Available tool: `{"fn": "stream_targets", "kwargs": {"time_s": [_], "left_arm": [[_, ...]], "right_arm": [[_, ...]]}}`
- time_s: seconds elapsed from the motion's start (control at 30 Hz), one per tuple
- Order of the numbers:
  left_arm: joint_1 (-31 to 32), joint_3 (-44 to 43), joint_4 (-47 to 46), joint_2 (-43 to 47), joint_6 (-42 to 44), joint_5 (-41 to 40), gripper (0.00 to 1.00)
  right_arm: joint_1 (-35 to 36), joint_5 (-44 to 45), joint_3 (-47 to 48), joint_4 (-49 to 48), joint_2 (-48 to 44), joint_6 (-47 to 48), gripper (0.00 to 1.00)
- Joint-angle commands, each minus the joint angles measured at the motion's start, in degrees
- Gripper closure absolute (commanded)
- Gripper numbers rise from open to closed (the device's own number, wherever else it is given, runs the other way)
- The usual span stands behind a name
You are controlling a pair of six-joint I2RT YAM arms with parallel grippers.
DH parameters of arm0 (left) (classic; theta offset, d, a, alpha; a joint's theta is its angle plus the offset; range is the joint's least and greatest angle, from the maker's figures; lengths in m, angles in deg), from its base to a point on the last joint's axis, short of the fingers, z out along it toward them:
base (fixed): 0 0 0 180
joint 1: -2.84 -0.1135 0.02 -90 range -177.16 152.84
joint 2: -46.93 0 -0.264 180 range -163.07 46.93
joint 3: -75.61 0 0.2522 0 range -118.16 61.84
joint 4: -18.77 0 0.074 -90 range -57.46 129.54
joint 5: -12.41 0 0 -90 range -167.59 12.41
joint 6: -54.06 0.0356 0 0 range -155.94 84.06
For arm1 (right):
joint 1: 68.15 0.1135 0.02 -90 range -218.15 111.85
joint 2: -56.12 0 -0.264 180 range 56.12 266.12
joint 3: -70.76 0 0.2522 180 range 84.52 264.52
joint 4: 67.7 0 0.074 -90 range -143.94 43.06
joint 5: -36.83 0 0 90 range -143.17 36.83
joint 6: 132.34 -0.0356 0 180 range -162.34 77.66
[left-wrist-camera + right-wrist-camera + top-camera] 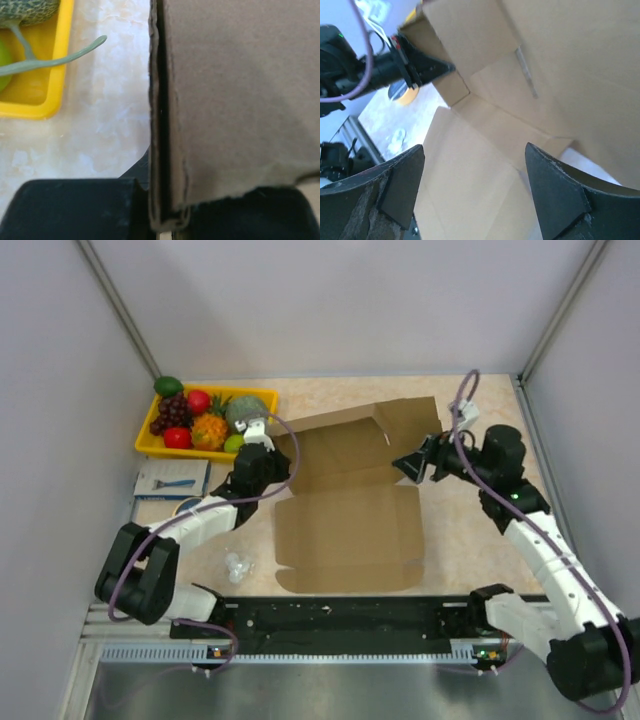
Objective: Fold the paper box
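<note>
The paper box lies in the middle of the table as plain brown cardboard, its base flat and its back panel tilted up. My left gripper is shut on the upright left side flap, and the left wrist view shows the doubled cardboard edge clamped between the black fingers. My right gripper hovers at the box's right edge, near the raised back panel. It stands open, with both fingertips wide apart and only the box's inner face showing between them.
A yellow tray of toy fruit stands at the back left, its rim close to my left gripper. A blue-white packet lies in front of it. A small clear plastic piece sits near the black rail.
</note>
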Motion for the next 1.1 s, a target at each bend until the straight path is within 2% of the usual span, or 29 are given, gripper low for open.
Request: {"fn": "stream_targets", "kwargs": {"time_s": [0.0, 0.1, 0.13, 0.2, 0.23, 0.33, 0.43, 0.57, 0.63, 0.73, 0.77, 0.87, 1.0, 1.07], "left_arm": [[-4.43, -4.91, -2.26, -2.86, 2.83, 18.12, 1.0], [-6.54, -6.31, -2.44, -4.88, 3.62, 23.32, 1.0], [-7.16, -6.84, -2.0, -5.32, 3.62, 25.86, 1.0], [-8.83, -8.51, -1.39, -6.9, 3.27, 29.29, 1.0], [-9.18, -9.04, -1.12, -7.52, 3.79, 32.79, 1.0], [-10.24, -11.5, 2.38, -9.19, 4.85, 35.19, 1.0], [-10.77, -11.42, 2.84, -9.46, 5.55, 36.7, 1.0], [-11.03, -11.24, 3.01, -9.11, 6.43, 37.4, 1.0], [-11.12, -10.98, 3.01, -8.84, 6.69, 37.57, 1.0], [-11.12, -10.72, 2.66, -8.32, 5.82, 37.84, 1.0], [-11.03, -10.63, 2.49, -8.05, 5.47, 38.01, 1.0], [-10.95, -9.49, 0.9, -7.09, 3.71, 37.49, 1.0], [-9.63, -8.35, 1.95, -5.15, 3.0, 33.28, 1.0], [-8.93, -7.91, 2.13, -4.1, 2.3, 31.08, 1.0]], "right_arm": [[-10.04, -3.44, 5.75, 1.53, -6.56, 0.89, 0.18], [-16.82, -6.68, 8.29, -2.41, -5.51, -3.24, 0.18], [-20.76, -10.17, 8.91, -4.09, -3.77, -5.51, 0.18], [-23.43, -13.79, 11.54, -5.68, -0.69, -5.37, 0.13], [-25.27, -18.86, 12.69, -5.25, 3.94, -3.79, 0.14], [-25.55, -30.56, 12.71, -10.05, 6.45, -1.85, 0.14], [-25.55, -34.44, 7.7, -14.2, 3.29, 1.12, 0.07], [-22.93, -41.75, 7.25, -18.49, 6.96, -1.57, 0.11], [-20.9, -41.85, 8.12, -17.65, 9.34, -0.11, 0.16], [-15.89, -38.88, 10.76, -6.25, 11.28, 9.09, 0.21], [-14.14, -38.25, 10.94, -4.65, 11.71, 9.4, 0.22], [-10.18, -35.18, 8.75, -6.74, 10.67, 7.83, 0.23], [-6.84, -30.6, 3.14, -15.5, 7.33, 2.91, 0.21], [-5.77, -24.65, 1.81, -13.43, 4.44, 2.99, 0.2]]}}
